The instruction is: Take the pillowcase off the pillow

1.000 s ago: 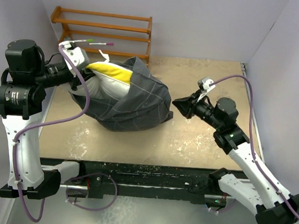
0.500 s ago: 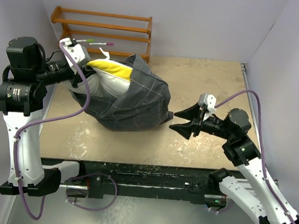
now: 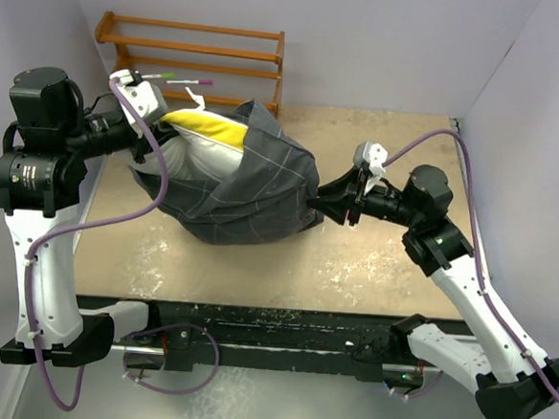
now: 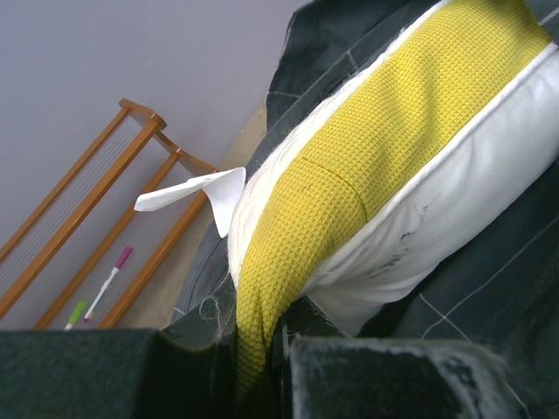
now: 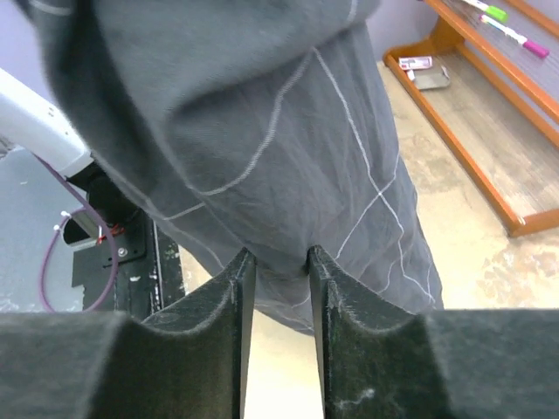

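The dark grey checked pillowcase [image 3: 261, 194] hangs bunched above the table and covers the right part of the pillow. The cream-white pillow [image 3: 211, 159] sticks out of its left opening, yellow patch up. My left gripper [image 3: 158, 129] is shut on the pillow's yellow edge [image 4: 262, 288], with the fingertips [image 4: 367, 349] at the pillow's left end. My right gripper [image 3: 320, 201] is open, with both tips pressed against the pillowcase's right end [image 5: 262, 131]. In the right wrist view the gripper [image 5: 275, 257] has a fold of fabric bulging between the parted jaws.
A wooden rack [image 3: 190, 50] with coloured markers [image 3: 178, 78] stands at the back left, just behind the pillow. It also shows in the left wrist view [image 4: 105, 218]. A white tag [image 4: 201, 188] sticks out of the pillow. Walls stand on the left, back and right.
My right gripper swung away toward the near right, then came left and now touches the pillowcase's right end. The left gripper keeps its hold and has barely moved.
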`<state>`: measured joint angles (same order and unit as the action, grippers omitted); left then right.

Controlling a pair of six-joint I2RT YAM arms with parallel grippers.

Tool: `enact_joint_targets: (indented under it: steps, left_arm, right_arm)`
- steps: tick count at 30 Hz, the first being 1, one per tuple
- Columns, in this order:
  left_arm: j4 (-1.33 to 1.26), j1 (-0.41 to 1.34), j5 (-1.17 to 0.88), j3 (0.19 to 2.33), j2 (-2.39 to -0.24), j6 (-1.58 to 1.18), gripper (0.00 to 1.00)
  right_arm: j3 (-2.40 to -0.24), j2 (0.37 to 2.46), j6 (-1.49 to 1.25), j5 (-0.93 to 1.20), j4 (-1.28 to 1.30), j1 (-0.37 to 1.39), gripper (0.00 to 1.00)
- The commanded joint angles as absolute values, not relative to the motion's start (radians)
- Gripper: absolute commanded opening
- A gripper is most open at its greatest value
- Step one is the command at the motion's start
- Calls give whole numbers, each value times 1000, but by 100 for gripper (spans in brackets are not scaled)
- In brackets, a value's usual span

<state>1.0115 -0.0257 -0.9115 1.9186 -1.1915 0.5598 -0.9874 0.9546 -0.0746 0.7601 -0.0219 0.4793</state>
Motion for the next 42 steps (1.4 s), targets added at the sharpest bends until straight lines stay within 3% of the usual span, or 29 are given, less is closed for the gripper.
enact_joint_targets:
  steps: [1,2,3,4,20,30,35,40,42]
  left_arm:
    - [864,-29,-950,1981,-1172,553,0]
    - [861,-30,-947,1980,-1173,554,0]
    - [858,-29,-943,1979,-1172,554,0]
    - [854,-29,-940,1980,-1173,553,0]
    - [863,-29,-914,2165,-1217,507,0]
    - [678,-29,-856,2197,-1221,293,0]
    - [418,-30,-657,2182,-1221,91,0]
    - [272,-29,-412,2137,-1232,117,0]
    - [313,-29,-433,2110,-1242,176,0]
  right_arm:
    - [-1026,923,-62,805,-73,480,25]
    - [-1017,915,-68,785,-70,480,17]
    - [-1016,908,-76,760,-61,480,3]
    - [-990,906,-88,740,-37,480,0]
    - [-688,1041,-391,131,-132,454,0]
    - [-636,1246,-480,15,-213,466,0]
    - [-693,1305,-460,-124,-126,505,0]
    - [-862,1233,-416,-280,58,506,0]
    - [-954,1202,-356,-298,91,506,20]
